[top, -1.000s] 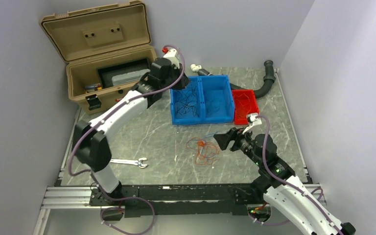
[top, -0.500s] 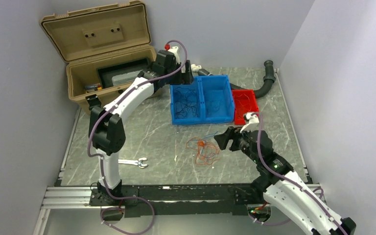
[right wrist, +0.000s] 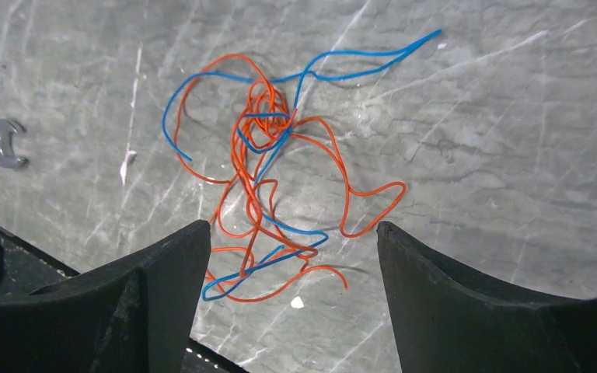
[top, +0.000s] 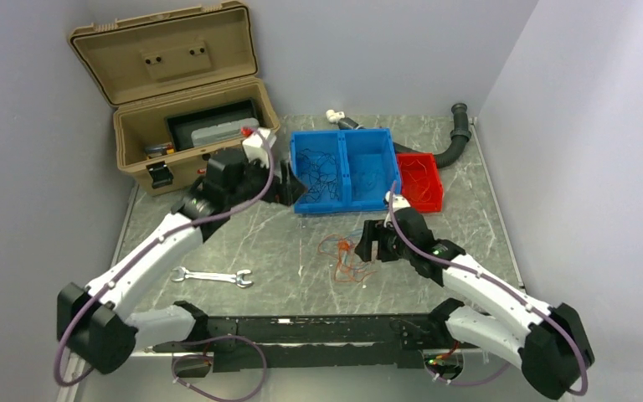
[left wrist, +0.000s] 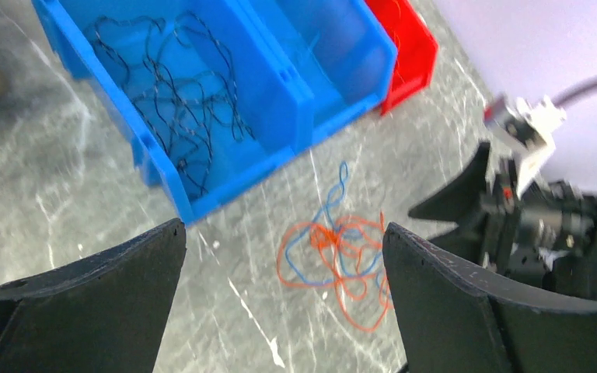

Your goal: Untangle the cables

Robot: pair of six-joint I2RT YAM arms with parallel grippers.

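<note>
Left hand (left wrist: pixel 284 233) open by blue bin (left wrist: pixel 295 101); right hand (right wrist: pixel 291 229) open above cables (right wrist: pixel 268 155). Limp, light; I'd pinch the blue loose end (right wrist: pixel 427 35).

Grey veined-marble tabletop (top: pixel 243 234) between plain pale walls (top: pixel 25 184), black rail (top: pixel 318 329) along its near edge, even light

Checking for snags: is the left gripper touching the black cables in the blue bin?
Apart. The left wrist view shows the left gripper open, with the blue bin's wall between its fingers and the black cables.
</note>
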